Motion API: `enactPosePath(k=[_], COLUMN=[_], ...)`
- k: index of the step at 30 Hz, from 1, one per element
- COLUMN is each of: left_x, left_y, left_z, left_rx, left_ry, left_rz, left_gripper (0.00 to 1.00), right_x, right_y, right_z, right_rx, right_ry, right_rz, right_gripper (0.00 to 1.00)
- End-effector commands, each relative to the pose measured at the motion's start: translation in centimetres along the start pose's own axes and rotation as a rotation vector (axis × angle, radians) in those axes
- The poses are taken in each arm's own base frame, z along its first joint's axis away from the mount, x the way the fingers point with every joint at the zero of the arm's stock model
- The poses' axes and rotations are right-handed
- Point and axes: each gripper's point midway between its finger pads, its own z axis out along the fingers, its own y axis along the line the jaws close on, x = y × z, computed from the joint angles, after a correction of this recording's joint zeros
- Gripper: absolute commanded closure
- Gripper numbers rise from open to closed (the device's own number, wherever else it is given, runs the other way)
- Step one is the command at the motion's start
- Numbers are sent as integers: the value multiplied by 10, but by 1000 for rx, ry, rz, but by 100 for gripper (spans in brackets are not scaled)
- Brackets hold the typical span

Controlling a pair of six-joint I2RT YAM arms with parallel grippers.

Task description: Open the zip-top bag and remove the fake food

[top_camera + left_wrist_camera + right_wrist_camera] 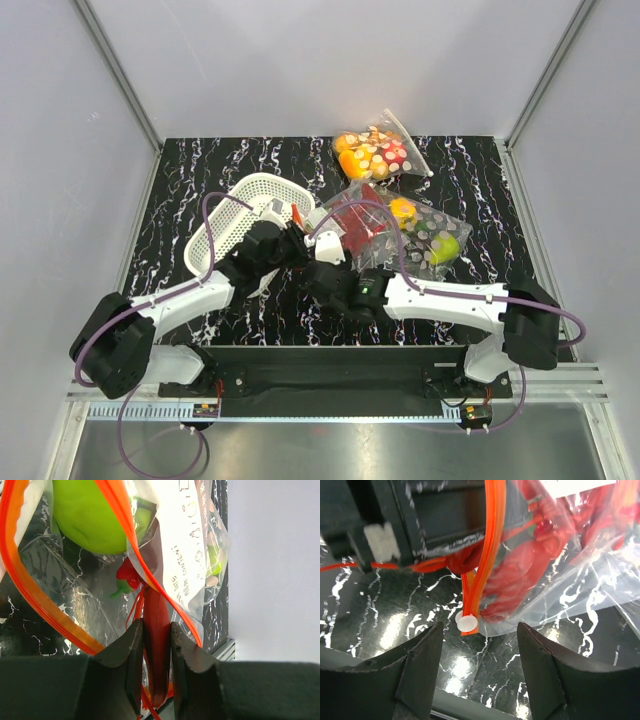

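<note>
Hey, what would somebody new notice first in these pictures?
Mid-table, the left claw pinches a piece of the red lobster at the mouth of the zip-top bag. The bright orange zip strip ends just in front of the open right claw. A big green apple fills the top of the left wrist view.

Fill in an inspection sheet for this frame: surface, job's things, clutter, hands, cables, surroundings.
Surface: black, white-veined table; no spills seen.
Job's things: zip-top bag, orange zip strip parted; lobster, green apple and chili not yet out.
Clutter: white basket on the left; polka-dotted bag at the back, holding fruit.
Hands: left hand shut on a red part of the lobster at the bag's mouth; right hand open, the strip's white-tipped end between its jaws, untouched.
Cables: purple cables loop along both arms, one over the basket.
Surroundings: plain light walls; nothing else seen.
</note>
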Motion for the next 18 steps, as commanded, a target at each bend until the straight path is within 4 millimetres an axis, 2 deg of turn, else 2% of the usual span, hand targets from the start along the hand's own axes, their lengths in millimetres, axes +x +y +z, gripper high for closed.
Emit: enactPosePath(k=[1,6,12,18], left_x=[-27,-25,-22,-15], left_y=[-32,-33,-30,-26], left_z=[2,1,-1,3], left_rx=[64,69,65,60], left_ry=[-89,-74,-70,-44], left_rz=[15,9,7,-2], left_gripper=[100,100,100,100], right_x=[-13,-6,-13,-22], right_y=[-5,-18,-25,-28], right_z=[-4,0,3,2], right_rx=[66,155,206,216], right_ry=[-40,-29,-71,-116], right_rz=[-5,-33,-43,-58], right_gripper=[33,41,45,55])
